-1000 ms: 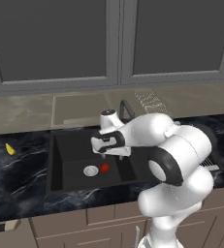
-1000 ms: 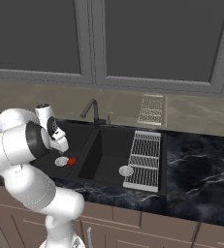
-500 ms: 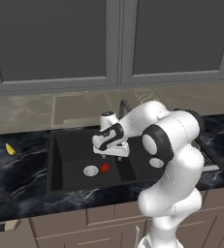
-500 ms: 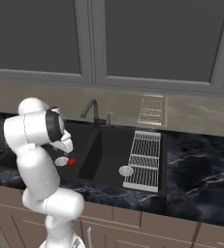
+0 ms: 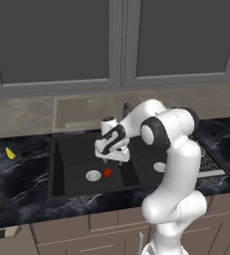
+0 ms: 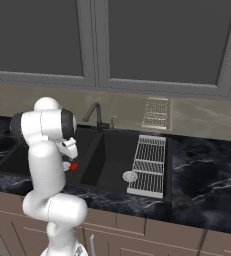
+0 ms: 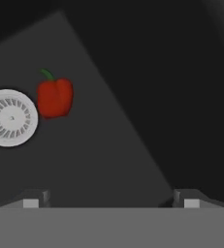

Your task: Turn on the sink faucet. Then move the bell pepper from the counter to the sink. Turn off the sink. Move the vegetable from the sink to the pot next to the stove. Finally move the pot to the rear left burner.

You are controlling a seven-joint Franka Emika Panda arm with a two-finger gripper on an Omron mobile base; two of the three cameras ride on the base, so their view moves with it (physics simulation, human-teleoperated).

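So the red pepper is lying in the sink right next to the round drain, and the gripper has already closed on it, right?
Not quite. The bell pepper does lie in the sink beside the round drain, but the gripper is open and apart from it, holding nothing. The hand view shows its two fingertips spread wide, with the pepper well off to one side.

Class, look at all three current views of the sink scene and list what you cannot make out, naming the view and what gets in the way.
- Sink faucet: in the left base view the arm covers most of it, and no view shows water running.
- Drain beside the bell pepper: in the right base view the arm partly covers it.
- Yellow piece on the counter: too small to identify.
- Gripper: in the hand view, just its tips clear the bottom edge.
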